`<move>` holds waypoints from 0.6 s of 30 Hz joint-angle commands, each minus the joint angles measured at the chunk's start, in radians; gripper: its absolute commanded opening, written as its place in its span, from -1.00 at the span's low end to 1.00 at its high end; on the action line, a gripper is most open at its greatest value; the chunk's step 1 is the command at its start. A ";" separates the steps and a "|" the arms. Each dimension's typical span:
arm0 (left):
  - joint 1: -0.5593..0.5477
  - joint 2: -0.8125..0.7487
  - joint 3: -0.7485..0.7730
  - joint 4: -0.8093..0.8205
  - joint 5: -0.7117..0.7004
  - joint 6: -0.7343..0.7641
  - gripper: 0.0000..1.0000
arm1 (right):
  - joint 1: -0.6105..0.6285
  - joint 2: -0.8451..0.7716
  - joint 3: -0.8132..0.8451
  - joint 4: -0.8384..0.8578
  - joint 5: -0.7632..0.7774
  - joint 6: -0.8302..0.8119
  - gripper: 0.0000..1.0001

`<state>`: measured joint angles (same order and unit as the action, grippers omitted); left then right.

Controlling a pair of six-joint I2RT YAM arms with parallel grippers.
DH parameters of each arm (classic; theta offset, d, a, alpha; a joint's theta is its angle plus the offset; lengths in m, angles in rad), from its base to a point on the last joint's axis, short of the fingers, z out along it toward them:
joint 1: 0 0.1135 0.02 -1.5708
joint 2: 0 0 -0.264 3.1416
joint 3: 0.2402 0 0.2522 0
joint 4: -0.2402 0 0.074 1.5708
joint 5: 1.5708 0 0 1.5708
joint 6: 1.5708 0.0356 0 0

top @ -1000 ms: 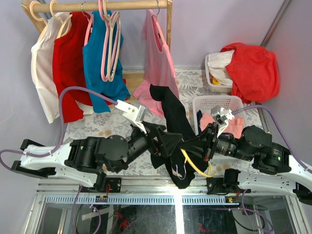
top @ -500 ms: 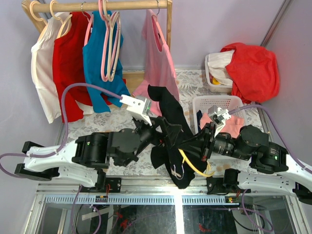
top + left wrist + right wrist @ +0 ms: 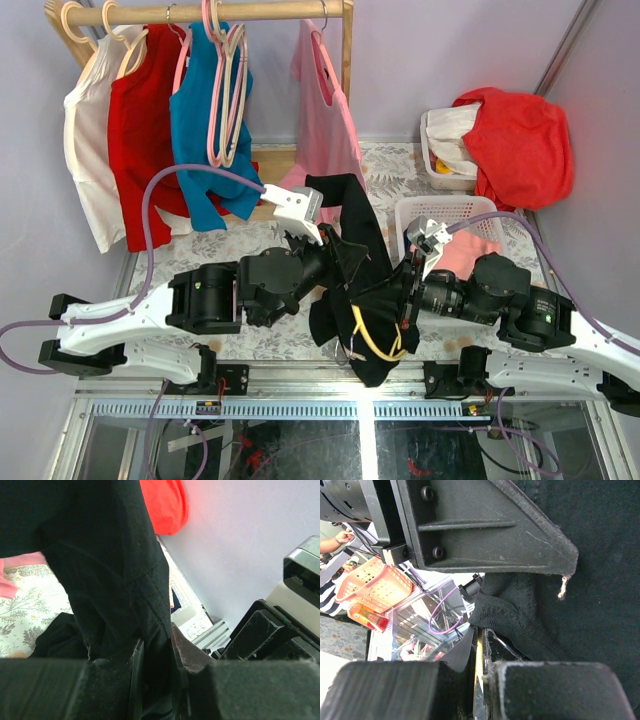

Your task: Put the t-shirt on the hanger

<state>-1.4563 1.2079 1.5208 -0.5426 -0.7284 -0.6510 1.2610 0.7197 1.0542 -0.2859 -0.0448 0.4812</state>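
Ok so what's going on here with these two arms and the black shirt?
Both arms hold the black t-shirt up over the table. The left pincer is pinched shut on a fold of cloth; the right pincer is shut too, apparently on the yellow hanger, which shows at the shirt's lower part. The shirt isn't seated on it yet.

One camera, high behind the left pincer (image 3: 155, 652) and right pincer (image 3: 479, 647), looks down over the table (image 3: 205, 255); each wrist camera sights along its own pincer, tight against the t-shirt (image 3: 355, 240) all views share.
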 commanded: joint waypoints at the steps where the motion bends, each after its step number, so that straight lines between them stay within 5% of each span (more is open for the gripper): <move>1: 0.005 0.004 -0.019 0.035 0.056 -0.015 -0.66 | -0.003 -0.001 0.050 0.138 0.023 -0.021 -1.00; 5: 0.006 0.006 -0.041 0.048 0.083 -0.026 -0.97 | -0.003 0.008 0.056 0.140 0.030 -0.023 -1.00; 8: 0.006 -0.009 -0.054 0.047 0.068 -0.021 -1.00 | -0.003 0.003 0.053 0.129 0.040 -0.015 -0.95; 18: 0.005 -0.014 0.032 -0.010 -0.024 0.062 -1.00 | -0.003 -0.060 0.042 0.058 0.017 0.028 -0.27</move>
<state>-1.4467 1.1980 1.4895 -0.5591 -0.6971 -0.6369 1.2610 0.6945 1.0554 -0.2924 -0.0349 0.4950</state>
